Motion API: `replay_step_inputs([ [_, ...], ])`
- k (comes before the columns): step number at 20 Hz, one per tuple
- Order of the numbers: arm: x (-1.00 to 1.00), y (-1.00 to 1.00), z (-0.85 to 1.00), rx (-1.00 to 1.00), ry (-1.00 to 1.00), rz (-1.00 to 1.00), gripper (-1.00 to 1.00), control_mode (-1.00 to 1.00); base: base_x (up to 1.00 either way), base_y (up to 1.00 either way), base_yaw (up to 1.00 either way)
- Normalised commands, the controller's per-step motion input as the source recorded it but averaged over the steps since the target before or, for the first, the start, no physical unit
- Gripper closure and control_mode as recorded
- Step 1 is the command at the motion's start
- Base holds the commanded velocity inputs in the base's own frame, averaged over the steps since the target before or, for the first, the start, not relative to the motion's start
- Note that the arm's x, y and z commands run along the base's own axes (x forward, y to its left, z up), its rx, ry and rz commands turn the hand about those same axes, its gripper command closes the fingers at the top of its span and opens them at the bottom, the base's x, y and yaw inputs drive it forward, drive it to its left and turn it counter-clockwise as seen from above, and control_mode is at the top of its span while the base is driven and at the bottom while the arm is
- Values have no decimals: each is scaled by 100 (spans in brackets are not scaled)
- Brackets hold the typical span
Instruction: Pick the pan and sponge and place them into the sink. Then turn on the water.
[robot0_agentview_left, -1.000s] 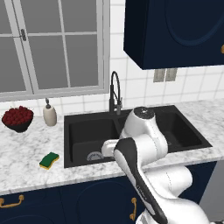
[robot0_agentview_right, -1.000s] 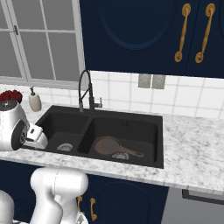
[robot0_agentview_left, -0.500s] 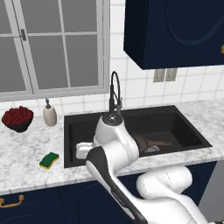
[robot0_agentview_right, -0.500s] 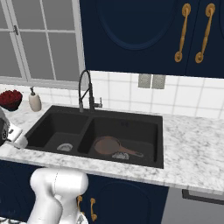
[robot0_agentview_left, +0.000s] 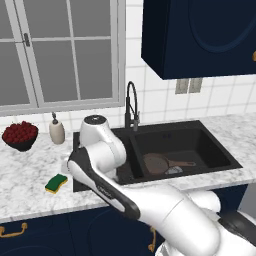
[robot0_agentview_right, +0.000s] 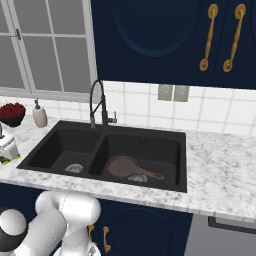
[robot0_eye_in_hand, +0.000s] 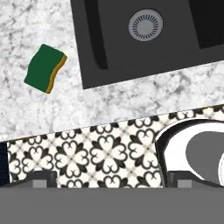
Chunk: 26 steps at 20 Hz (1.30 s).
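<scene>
Marble counter (robot0_agentview_left: 30, 175) carries the sponge (robot0_agentview_left: 56, 183) beside the sink (robot0_agentview_left: 210, 142) holding the pan (robot0_agentview_left: 156, 163); end effector (robot0_eye_in_hand: 109, 181) fingers apart.

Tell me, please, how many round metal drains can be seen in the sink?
2. One drain lies on the floor of the left basin; the other drain is in the right basin, just in front of the pan. The sink hides none.

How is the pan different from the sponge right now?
The pan is round and dark brown with a long handle; the sponge is a small block, green on top and yellow below. The pan lies down in the sink, in its right basin; the sponge sits on the counter left of it.
</scene>
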Motion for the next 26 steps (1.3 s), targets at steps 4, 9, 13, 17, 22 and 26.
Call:
replay_step_inputs([
  [4, 28, 51, -3, 0, 2, -9, -100, -100, 0, 0, 0],
  [9, 33, 18, -20, 0, 2, -5, -100, -100, 0, 0, 0],
  [13, 36, 9, -29, 0, 3, -2, -100, -100, 0, 0, 0],
  [17, 32, 17, -36, 0, 2, -3, -100, -100, 0, 0, 0],
  [22, 25, 29, -33, 0, 4, -5, -100, -100, 0, 0, 0],
  [26, 18, 31, -19, 0, 3, -6, -100, -100, 0, 0, 0],
])
